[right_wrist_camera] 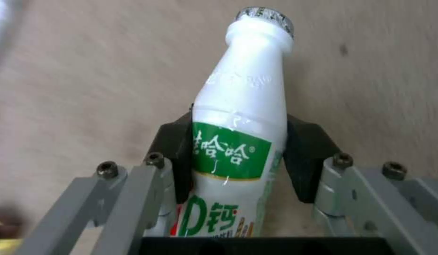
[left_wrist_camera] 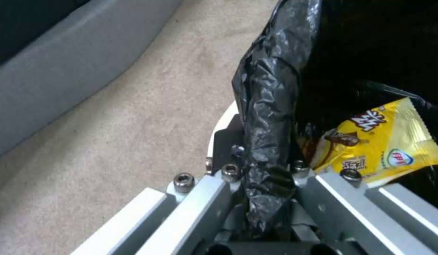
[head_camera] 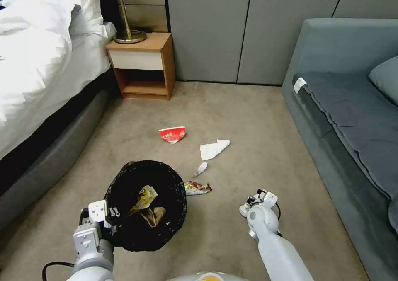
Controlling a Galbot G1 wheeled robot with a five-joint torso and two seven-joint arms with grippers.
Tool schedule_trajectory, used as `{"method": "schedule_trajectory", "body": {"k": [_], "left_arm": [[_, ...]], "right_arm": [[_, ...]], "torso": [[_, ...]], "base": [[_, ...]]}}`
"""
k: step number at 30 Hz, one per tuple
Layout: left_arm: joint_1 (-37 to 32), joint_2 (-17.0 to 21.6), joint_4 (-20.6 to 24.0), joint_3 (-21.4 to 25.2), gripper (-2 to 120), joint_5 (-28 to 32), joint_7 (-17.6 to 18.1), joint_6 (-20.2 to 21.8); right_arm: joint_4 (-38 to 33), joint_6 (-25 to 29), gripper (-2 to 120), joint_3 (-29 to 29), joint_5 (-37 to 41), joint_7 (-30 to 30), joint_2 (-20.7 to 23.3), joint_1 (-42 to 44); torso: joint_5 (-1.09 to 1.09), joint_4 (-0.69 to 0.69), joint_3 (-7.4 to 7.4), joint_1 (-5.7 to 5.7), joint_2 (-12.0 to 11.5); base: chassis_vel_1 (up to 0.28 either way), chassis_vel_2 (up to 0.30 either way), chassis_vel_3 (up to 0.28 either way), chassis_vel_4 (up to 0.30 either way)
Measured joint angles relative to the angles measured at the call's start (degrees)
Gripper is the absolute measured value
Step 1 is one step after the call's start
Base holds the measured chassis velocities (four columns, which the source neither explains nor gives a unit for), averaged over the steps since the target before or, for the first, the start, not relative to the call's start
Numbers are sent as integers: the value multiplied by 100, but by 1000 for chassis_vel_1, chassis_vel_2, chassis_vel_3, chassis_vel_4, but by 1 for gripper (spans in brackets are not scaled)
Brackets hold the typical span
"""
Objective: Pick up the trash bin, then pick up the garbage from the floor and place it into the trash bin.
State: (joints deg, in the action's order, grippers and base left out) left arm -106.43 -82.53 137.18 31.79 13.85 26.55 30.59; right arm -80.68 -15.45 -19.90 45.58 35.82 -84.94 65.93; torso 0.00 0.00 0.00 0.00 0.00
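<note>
The left gripper [left_wrist_camera: 264, 177] pinches the rim of the small round white plastic trash bin with its crinkly black liner bag [head_camera: 145, 204]; in the left wrist view the folded liner [left_wrist_camera: 268, 117] sits between the two fingers, pressed together on it. The bin hangs in front of the robot on its left side, so the first part of the task looks done. Inside it a yellow snack wrapper [head_camera: 144, 197] and a brown crumpled wrapper [head_camera: 152, 215] already lie.

The right gripper [right_wrist_camera: 238, 156] is closed around a small white plastic bottle with a green label [right_wrist_camera: 238, 141], its dark pads touching both sides of the body. In the head view this gripper [head_camera: 256, 201] is above the carpet, to the right of the bin and apart from it, so the bottle is not yet over the opening.

On the beige carpet some garbage is left: a crushed red-white paper cup [head_camera: 172, 134], a crumpled white tissue [head_camera: 213, 149], a smaller white scrap [head_camera: 200, 168], and a brown shiny wrapper [head_camera: 197, 187] just beside the bin. By my judgement the task is about half done.
</note>
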Motion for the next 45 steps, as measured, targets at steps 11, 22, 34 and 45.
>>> {"method": "schedule_trajectory", "body": {"k": [11,22,34,45], "left_arm": [[31,8,9,-67,1,-43,-5,-2],[-49,15,11,-138,1,-78,-30,5],[-76,-3,11,-282,1,-163,-37,5],[-43,-55,-1,-384,1,-175,-45,12]], "right_arm": [[-3017,2797,37,570,-2540,-4212,571,1184],[-3284,3718,36,1477,-3121,-6647,1421,1293],[-2078,3450,36,2804,-3092,-6101,1303,553],[-1424,3198,56,3125,-3043,-5488,1114,1]], "torso": [[-1,0,-1,0,0],[0,0,-1,0,0],[-1,0,0,0,0],[0,-1,0,0,0]], "base": [[0,0,0,0],[0,0,0,0],[0,0,0,0],[0,0,0,0]]}}
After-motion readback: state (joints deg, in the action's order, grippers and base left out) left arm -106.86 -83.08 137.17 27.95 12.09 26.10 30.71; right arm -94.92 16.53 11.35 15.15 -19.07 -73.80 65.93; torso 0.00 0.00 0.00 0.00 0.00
